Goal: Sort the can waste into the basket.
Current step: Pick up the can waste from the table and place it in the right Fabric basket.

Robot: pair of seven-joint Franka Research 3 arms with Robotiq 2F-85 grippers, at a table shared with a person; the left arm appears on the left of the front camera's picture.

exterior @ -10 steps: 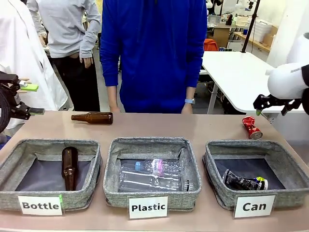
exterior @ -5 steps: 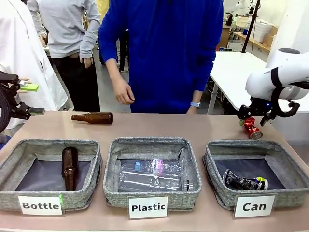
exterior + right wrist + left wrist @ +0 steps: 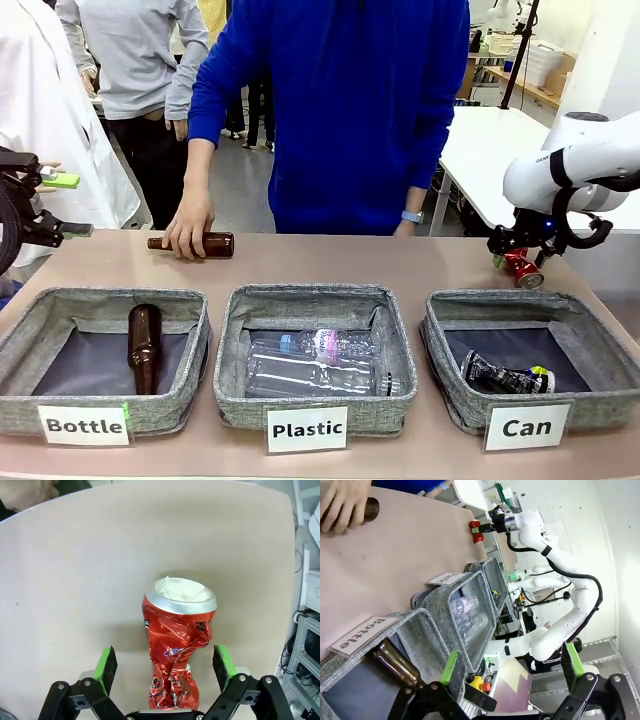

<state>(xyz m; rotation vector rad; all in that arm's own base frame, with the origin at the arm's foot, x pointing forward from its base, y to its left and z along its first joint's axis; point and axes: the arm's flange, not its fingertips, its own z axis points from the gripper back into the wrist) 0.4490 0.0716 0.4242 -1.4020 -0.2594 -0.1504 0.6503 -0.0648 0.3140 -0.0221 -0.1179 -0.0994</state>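
Observation:
The red crushed can [image 3: 522, 268] lies on the table behind the right-hand basket. My right gripper [image 3: 518, 254] hangs open over it, fingers on either side. In the right wrist view the red can [image 3: 177, 640] lies between the green pads [image 3: 106, 664] without touching them, and the right gripper [image 3: 164, 664] is low over its crumpled end. The dark can [image 3: 505, 378] lies inside the grey basket [image 3: 520, 300] labelled "Can". My left gripper [image 3: 68, 205] stays open and empty at the table's left edge, as the left gripper [image 3: 511, 664] also shows in its own view.
A person in blue rests a hand [image 3: 188, 228] on a brown bottle [image 3: 212, 244] at the far left of the table. The "Bottle" basket [image 3: 60, 310] holds another brown bottle, and the "Plastic" basket [image 3: 310, 295] holds clear bottles.
My right arm swung in and came down until its open fingers straddled the red can. The person's hand reached forward and settled on the brown bottle lying on the table.

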